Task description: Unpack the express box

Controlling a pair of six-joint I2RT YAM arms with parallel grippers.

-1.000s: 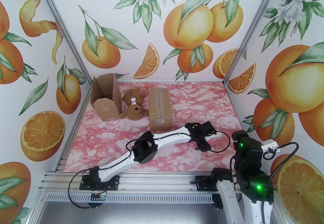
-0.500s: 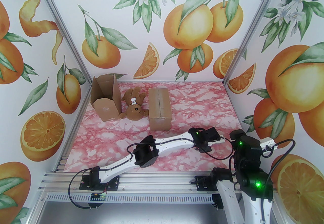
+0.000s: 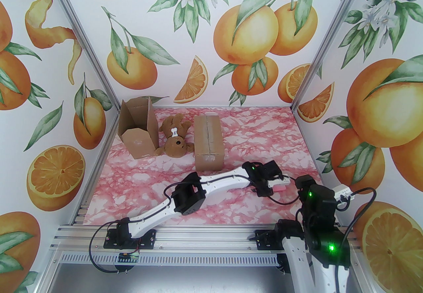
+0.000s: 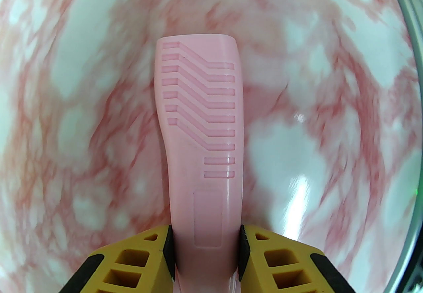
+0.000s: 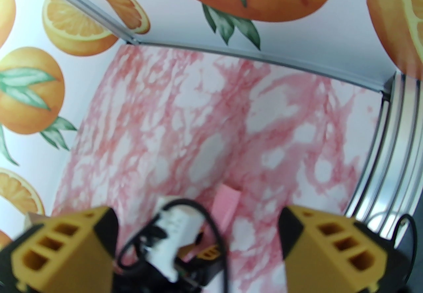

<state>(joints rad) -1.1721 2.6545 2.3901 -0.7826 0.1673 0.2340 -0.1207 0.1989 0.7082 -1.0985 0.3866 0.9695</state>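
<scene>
A sealed, taped cardboard express box lies at mid-table. My left gripper reaches out low over the table's right side, to the right of and nearer than the box. It is shut on a pink ribbed plastic tool handle, pinched near its base by the yellow fingers. The same pink tool pokes out past the left wrist in the right wrist view. My right gripper hangs open to the right of and above the left gripper, empty, with the pink tool between and beyond its jaws.
An opened, empty-looking cardboard box stands at the back left. A brown teddy bear lies between it and the sealed box. The enclosure's right wall and aluminium rail are close to both grippers.
The left gripper swung slightly right and nearer, then came back left, still holding the pink tool. The right arm shifted left and lower toward the left gripper.
</scene>
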